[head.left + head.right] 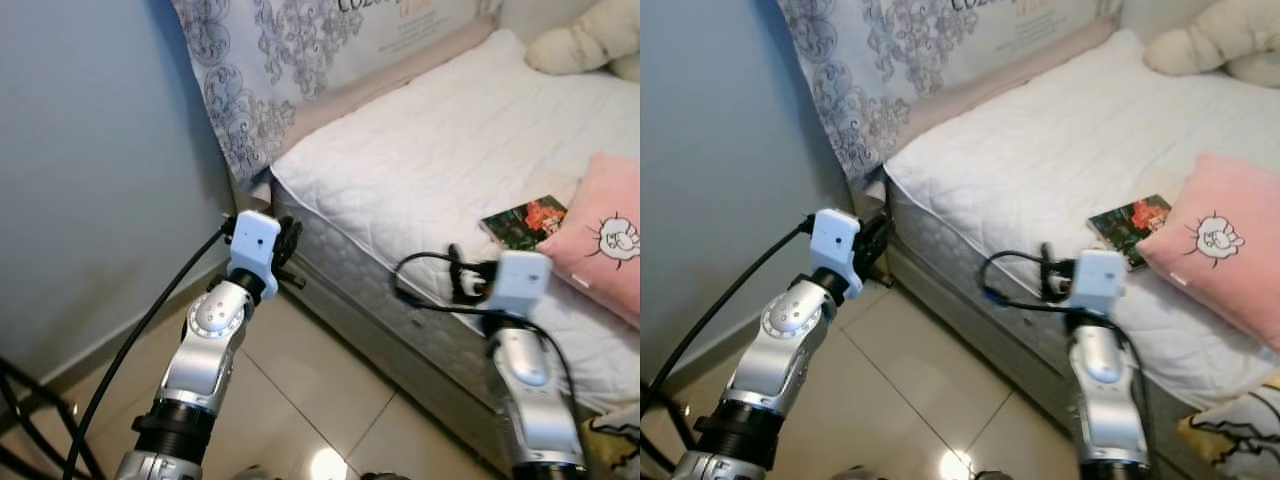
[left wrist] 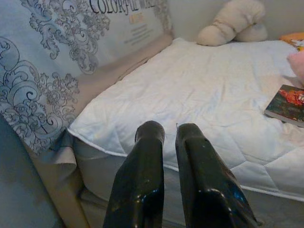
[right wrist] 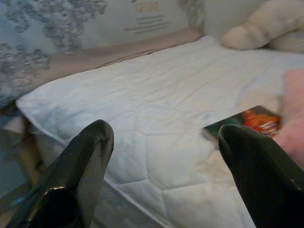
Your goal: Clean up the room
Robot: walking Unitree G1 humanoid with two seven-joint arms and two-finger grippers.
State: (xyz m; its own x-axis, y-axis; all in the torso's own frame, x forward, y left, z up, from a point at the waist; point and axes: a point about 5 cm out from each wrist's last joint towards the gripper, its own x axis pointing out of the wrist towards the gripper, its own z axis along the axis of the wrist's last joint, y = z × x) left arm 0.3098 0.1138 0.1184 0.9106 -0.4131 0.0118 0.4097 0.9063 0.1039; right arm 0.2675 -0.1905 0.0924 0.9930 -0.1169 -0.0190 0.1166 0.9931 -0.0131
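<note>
— Where is there room to pass?
— Across the bare white mattress (image 1: 450, 150) in the frame's middle, and over the tiled floor (image 1: 310, 390) at lower centre.
— What blocks the way?
— The wall (image 1: 90, 180) at left, the patterned headboard (image 1: 270, 70) at top, the book (image 1: 525, 221) and pink pillow (image 1: 605, 235) at right.

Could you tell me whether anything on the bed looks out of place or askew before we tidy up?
A book lies loose on the white mattress, at an angle, one corner tucked under the pink cushion. The cushion sits skewed near the bed's edge. Nothing looks spilled or damaged.
</note>
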